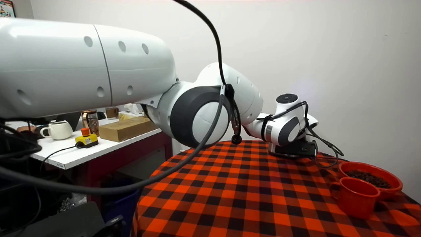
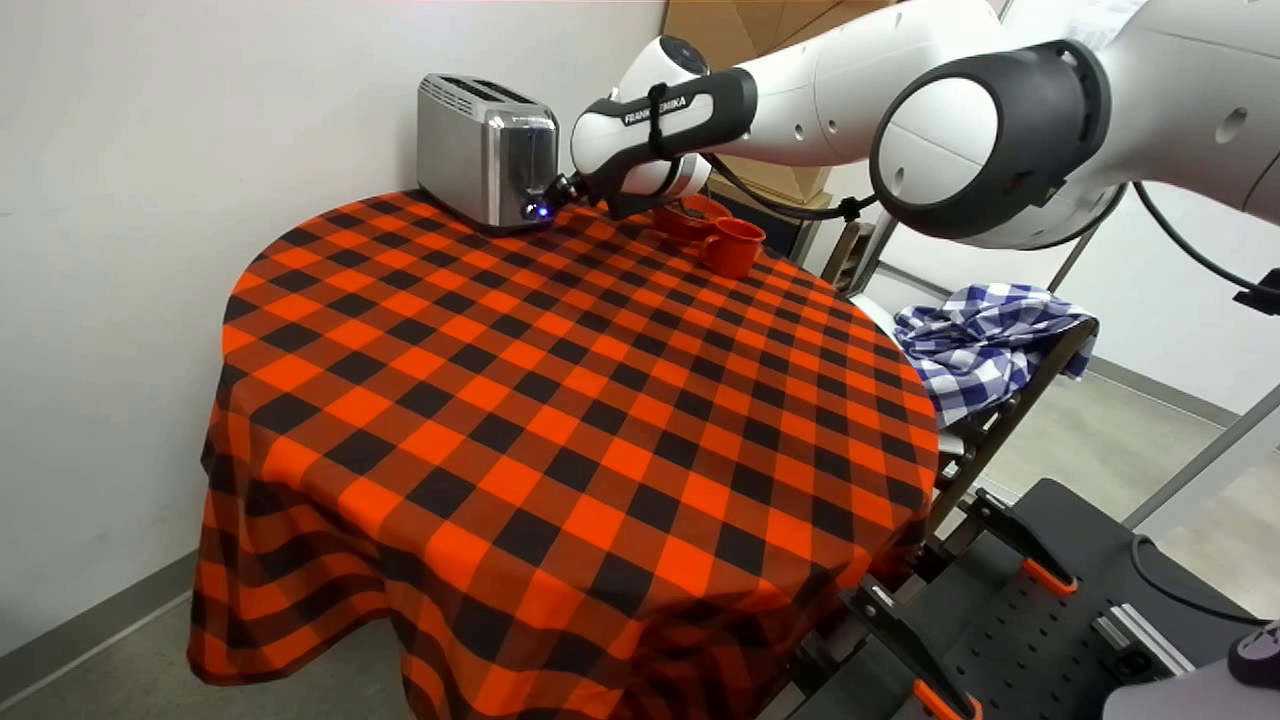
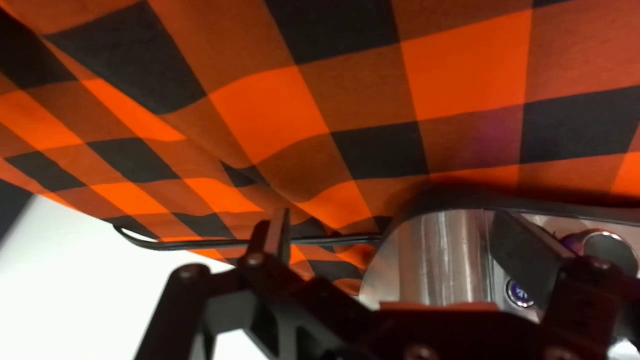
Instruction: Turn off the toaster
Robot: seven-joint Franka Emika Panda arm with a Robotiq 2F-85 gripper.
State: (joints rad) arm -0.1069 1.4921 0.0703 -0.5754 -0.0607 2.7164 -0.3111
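Observation:
The silver toaster [image 2: 455, 160] stands by the wall at the far edge of the table in an exterior view, its dark slots on top. A small lit bluish-purple button [image 2: 541, 211] glows low on its front. My gripper [image 2: 562, 192] is right at that front end. In the wrist view the gripper [image 3: 402, 240] is open with fingers wide apart and nothing held. The toaster's rounded metal corner [image 3: 440, 255] shows between the fingers. The right finger overlaps the front, partly covering the button [image 3: 520, 293] and beside a round knob [image 3: 609, 252]. I cannot tell whether it touches.
A red mug [image 1: 358, 199] and a red bowl [image 1: 393, 182] of dark bits stand on the checked tablecloth [image 1: 230, 184], close to the arm. A black cord [image 3: 200, 244] runs along the cloth behind the toaster. The wall [image 2: 200, 130] is close behind the toaster.

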